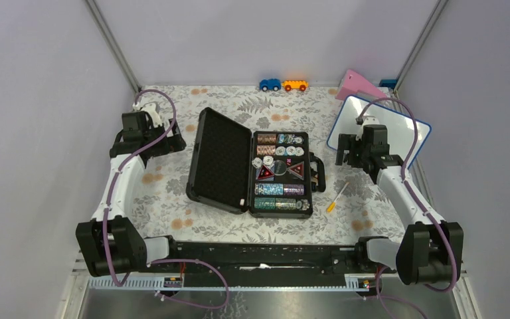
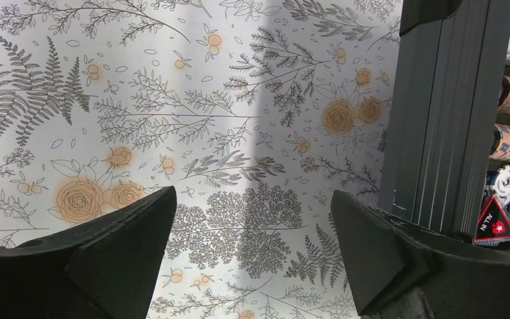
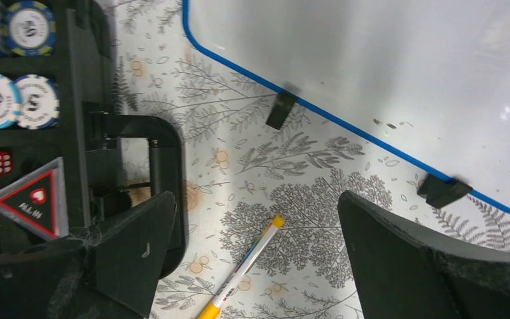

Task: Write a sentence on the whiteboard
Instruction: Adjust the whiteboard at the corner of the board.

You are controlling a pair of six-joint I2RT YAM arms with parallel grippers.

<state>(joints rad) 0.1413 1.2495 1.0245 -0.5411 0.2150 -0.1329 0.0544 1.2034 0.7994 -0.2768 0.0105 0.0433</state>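
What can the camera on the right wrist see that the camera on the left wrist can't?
Only the right wrist view shows the whiteboard, blank where it can be seen, the pen lying on the cloth, and the case handle. Only the left wrist view shows the case's raised black lid edge-on. Both show the flowered tablecloth, poker chips and the red triangle marker in the case.

Open black case (image 1: 218,159) of poker chips (image 1: 280,189) at centre of the floral-covered counter (image 1: 166,199); blue toy car (image 1: 269,84), orange toy car (image 1: 294,85) and pink wedge (image 1: 356,84) along the far edge.
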